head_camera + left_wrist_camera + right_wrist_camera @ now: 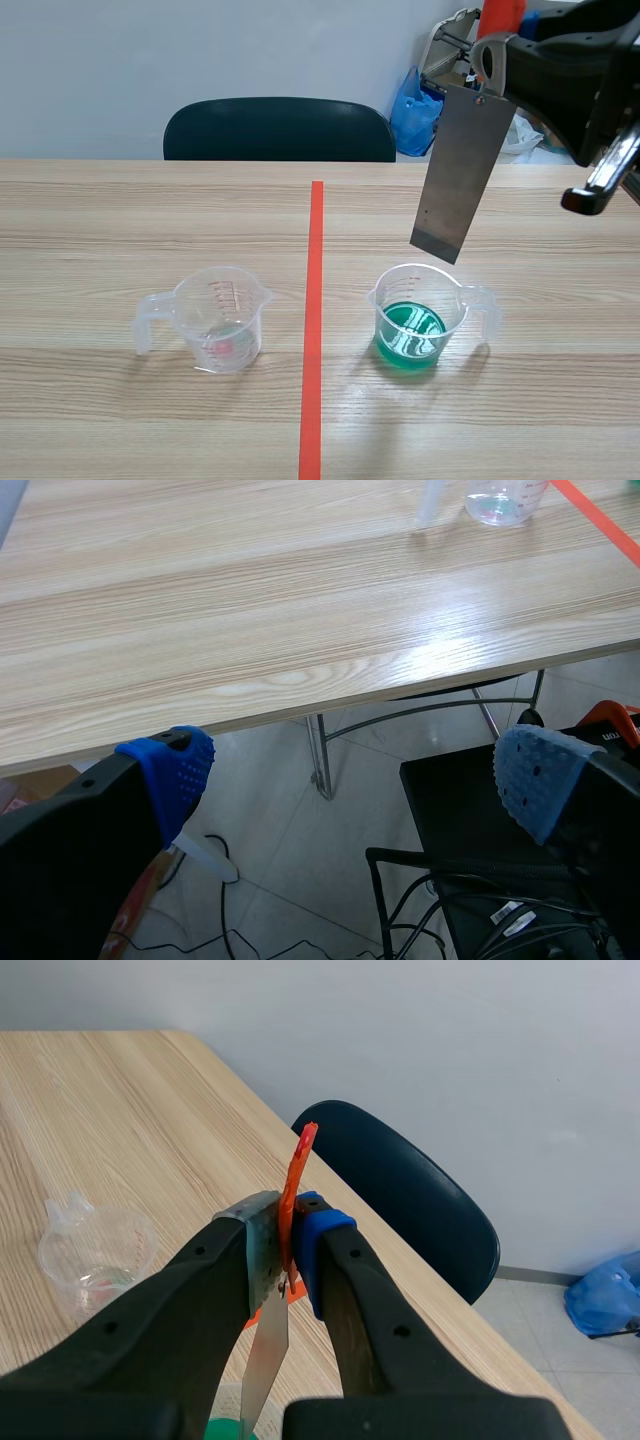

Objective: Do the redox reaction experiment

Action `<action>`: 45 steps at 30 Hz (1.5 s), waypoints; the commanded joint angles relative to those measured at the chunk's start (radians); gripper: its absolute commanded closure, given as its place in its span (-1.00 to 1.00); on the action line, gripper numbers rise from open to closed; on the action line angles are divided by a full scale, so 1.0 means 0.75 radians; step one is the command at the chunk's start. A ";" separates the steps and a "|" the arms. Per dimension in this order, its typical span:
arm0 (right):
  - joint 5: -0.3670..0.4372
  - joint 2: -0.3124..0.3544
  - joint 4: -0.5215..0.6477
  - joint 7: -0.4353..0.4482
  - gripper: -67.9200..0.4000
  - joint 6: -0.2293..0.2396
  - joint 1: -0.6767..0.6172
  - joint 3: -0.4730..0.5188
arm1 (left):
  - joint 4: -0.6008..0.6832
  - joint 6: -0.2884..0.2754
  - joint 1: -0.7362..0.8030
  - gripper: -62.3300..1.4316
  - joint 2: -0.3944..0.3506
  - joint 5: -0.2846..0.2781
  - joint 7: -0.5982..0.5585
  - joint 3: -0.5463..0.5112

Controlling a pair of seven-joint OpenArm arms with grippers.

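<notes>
A: What's the layout?
B: A pale wooden bench [120, 220]. The left claw [355, 775] gapes wide beyond the bench's edge, holding nothing. The right claw [288, 1250] pinches a flat grey metal strip [460, 170], which hangs tilted just above the clear plastic measuring cup of green liquid [425, 315], right of centre.
A: Risk?
B: I judge the slanted strip could catch the rim on lowering and tip the cup.

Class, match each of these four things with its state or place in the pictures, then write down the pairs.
Things:
1 metal plate
2 left measuring cup
3 right measuring cup
4 left gripper

States:
a holds green liquid
b open, off the table's edge
c clamped in the right gripper
d clear, with no green liquid

Pairs: 1-c, 2-d, 3-a, 4-b
</notes>
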 commanded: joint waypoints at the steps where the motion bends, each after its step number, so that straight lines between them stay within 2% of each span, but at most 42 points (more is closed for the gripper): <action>1: 0.015 0.010 0.009 0.021 0.97 -0.006 0.015 0.007 | 0.015 -0.001 0.014 -0.93 0.007 -0.004 -0.067 -0.008; 13: 0.015 0.010 0.009 0.020 0.97 -0.005 0.019 0.004 | 0.015 -0.001 0.014 -0.93 0.007 -0.004 -0.067 -0.008; 18: 0.015 0.010 0.009 0.007 0.97 0.009 0.066 -0.040 | 0.015 -0.001 0.014 -0.93 0.007 -0.003 -0.067 -0.008; 29: 0.016 -0.005 0.007 -0.042 0.97 0.009 0.277 -0.312 | 0.015 -0.001 0.014 -0.93 0.007 -0.004 -0.067 -0.008; 35: 0.015 -0.061 -0.023 -0.085 0.97 0.009 0.420 -0.496 | 0.015 -0.002 0.014 -0.93 0.011 -0.003 -0.067 -0.008; 39: 0.015 -0.099 -0.073 -0.098 0.97 0.008 0.527 -0.630 | 0.017 -0.002 0.002 -0.93 0.068 0.002 -0.067 -0.048; 42: 0.015 -0.136 -0.122 -0.128 0.97 0.008 0.611 -0.721 | 0.044 -0.001 -0.019 -0.93 0.140 0.044 -0.067 -0.107; 45: 0.015 -0.181 -0.180 -0.130 0.97 0.008 0.680 -0.796 | 0.115 -0.001 -0.019 -0.93 0.211 0.155 -0.067 -0.160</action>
